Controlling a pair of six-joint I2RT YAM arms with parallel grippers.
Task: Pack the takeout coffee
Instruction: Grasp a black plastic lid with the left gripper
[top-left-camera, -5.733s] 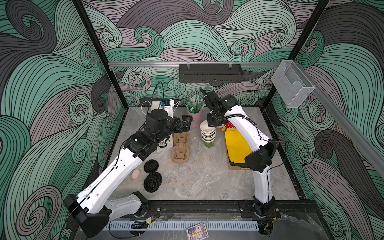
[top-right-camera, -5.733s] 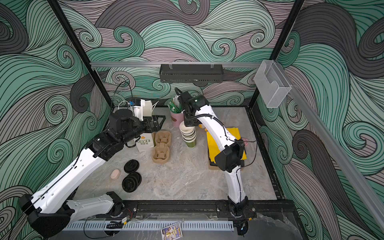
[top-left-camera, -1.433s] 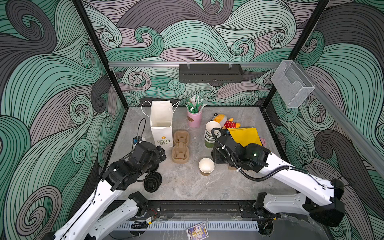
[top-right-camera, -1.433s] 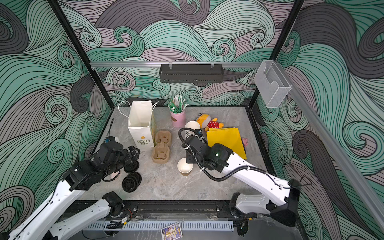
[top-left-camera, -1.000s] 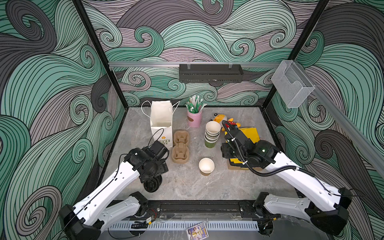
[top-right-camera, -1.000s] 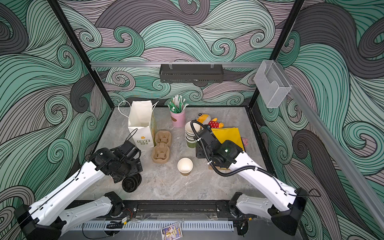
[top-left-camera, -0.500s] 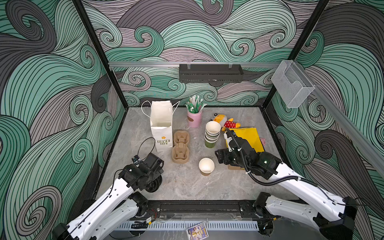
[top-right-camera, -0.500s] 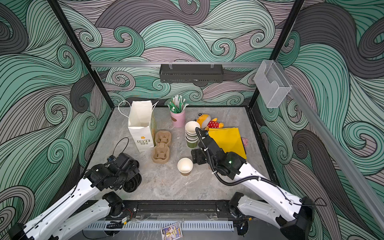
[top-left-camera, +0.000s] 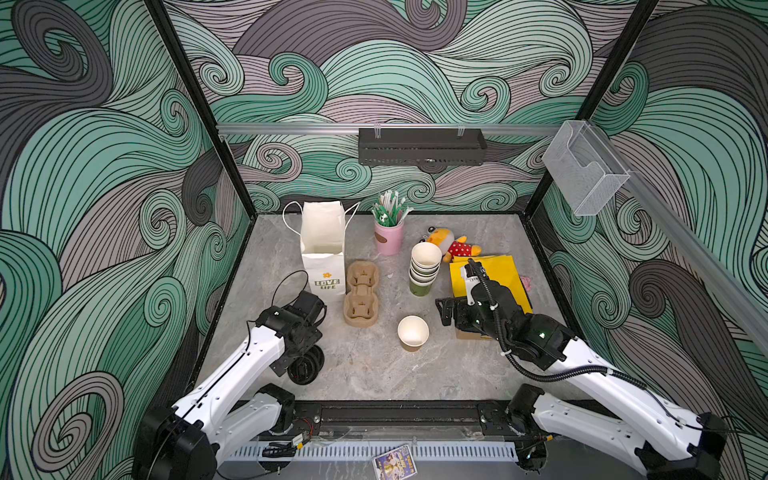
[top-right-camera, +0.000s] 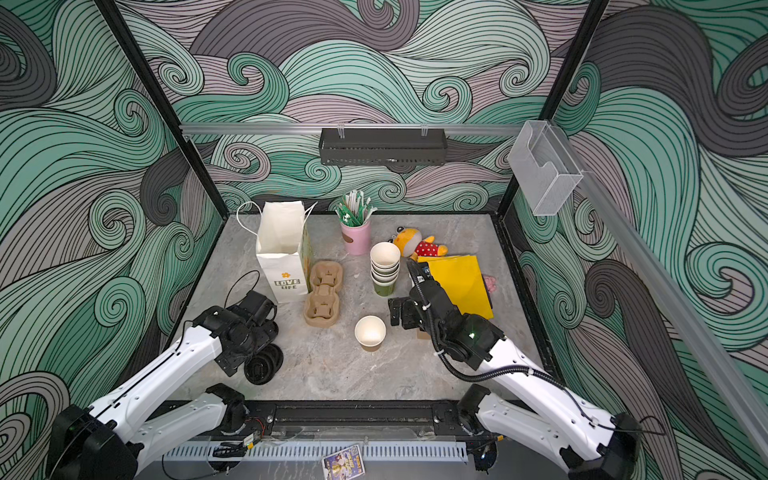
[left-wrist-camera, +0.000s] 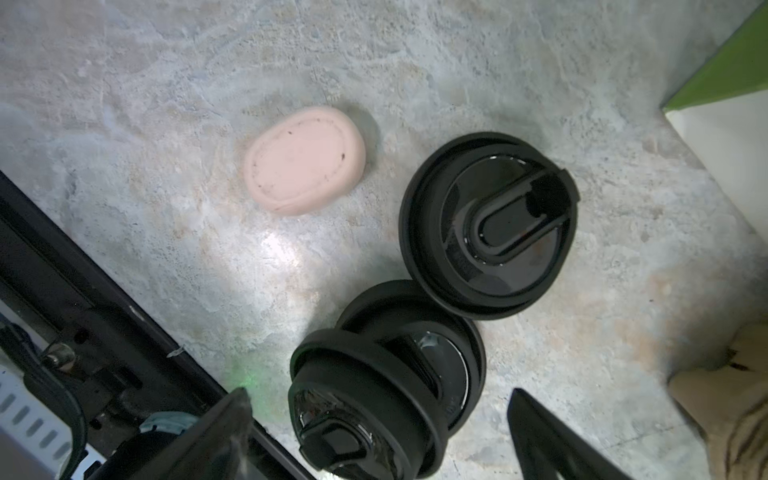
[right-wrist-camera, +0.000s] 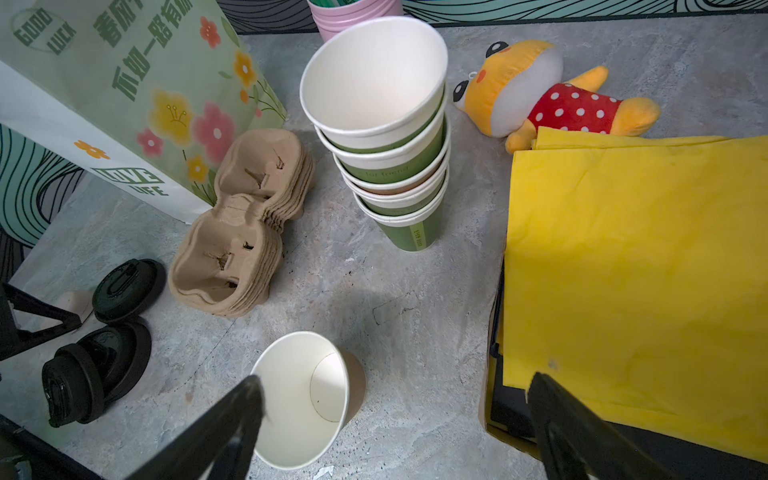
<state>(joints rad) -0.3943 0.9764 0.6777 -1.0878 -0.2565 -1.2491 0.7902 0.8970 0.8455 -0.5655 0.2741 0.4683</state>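
Since the earliest frame both arms have drawn back from the rear of the desk (top-left-camera: 374, 374), and a lidless brown cup (top-left-camera: 412, 333) now stands upright and alone at mid-desk, before the cup stack (top-left-camera: 424, 268). Left arm bent low: the left gripper (left-wrist-camera: 379, 397), hidden beneath its own wrist in both top views, hangs with jaws apart over the black lids (left-wrist-camera: 488, 224), themselves partly covered. Right arm stretched low: the right gripper (right-wrist-camera: 397, 380), jaws apart and empty, sits just right of the brown cup.
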